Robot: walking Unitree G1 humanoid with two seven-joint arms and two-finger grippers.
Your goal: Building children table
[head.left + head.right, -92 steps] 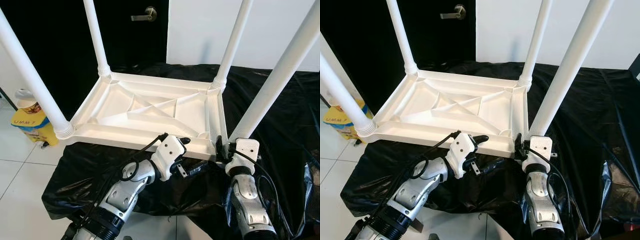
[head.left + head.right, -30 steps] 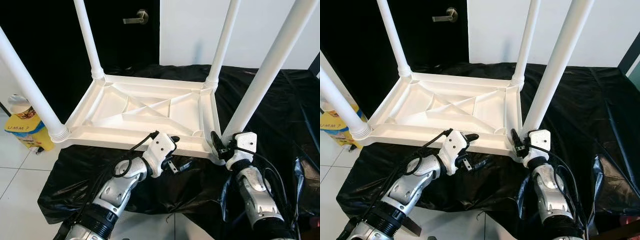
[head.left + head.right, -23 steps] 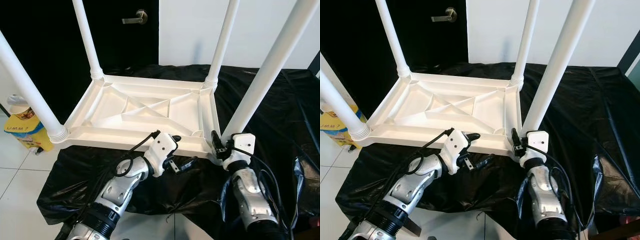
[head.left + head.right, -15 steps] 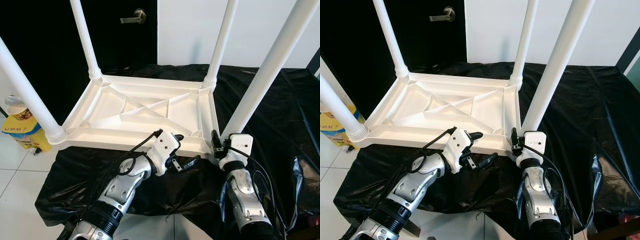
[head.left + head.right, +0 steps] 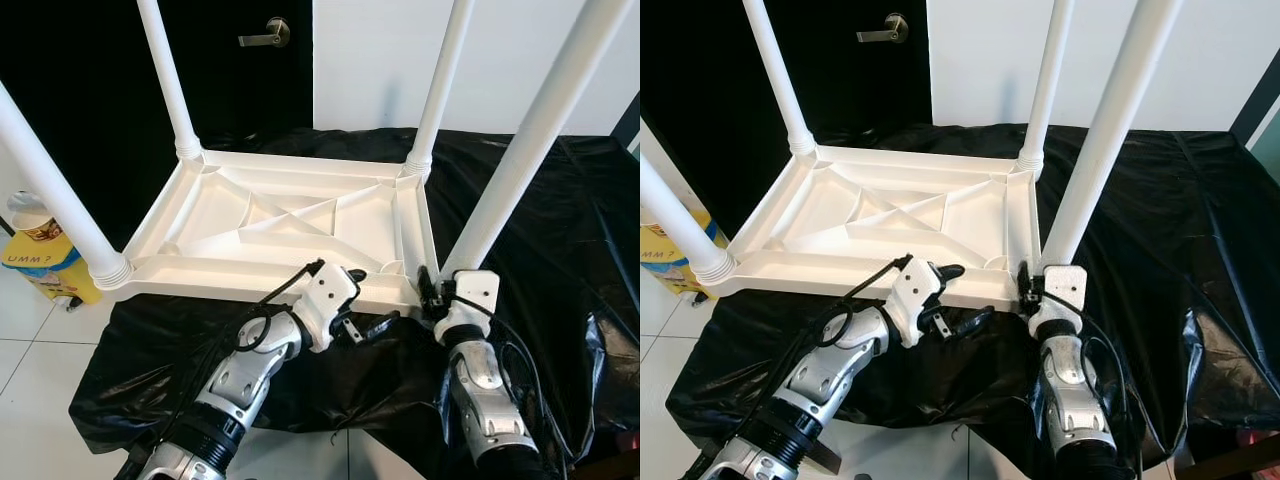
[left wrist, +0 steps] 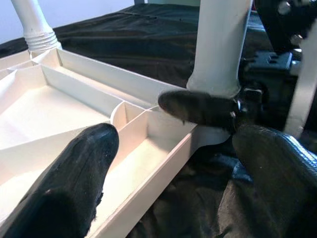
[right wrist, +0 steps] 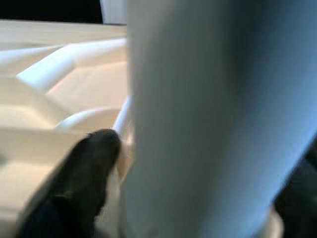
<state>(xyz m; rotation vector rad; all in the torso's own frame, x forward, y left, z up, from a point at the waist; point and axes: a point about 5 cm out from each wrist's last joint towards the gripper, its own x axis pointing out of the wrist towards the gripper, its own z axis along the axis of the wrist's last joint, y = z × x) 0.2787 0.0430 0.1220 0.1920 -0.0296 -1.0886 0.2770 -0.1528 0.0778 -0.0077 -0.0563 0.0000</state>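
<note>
A white plastic children's table (image 5: 290, 215) lies upside down on a black sheet, with its four legs pointing up. My left gripper (image 5: 368, 298) is open at the table's front rim, one finger (image 6: 74, 183) above the rim and the other finger (image 6: 277, 173) below it. My right gripper (image 5: 443, 288) is at the base of the near right leg (image 5: 520, 140). In the right wrist view that leg (image 7: 213, 124) sits between the two fingers (image 7: 91, 168), which are open around it.
The black sheet (image 5: 560, 230) covers a low platform whose front edge drops to white floor tiles (image 5: 30, 340). A yellow box with a paper cup on it stands on the floor at the left. Behind are a dark door with a lever handle (image 5: 262, 35) and a white wall.
The camera has shifted a little. My right forearm has drawn in and stands straighter under the near right leg. My left gripper stays astride the front rim.
</note>
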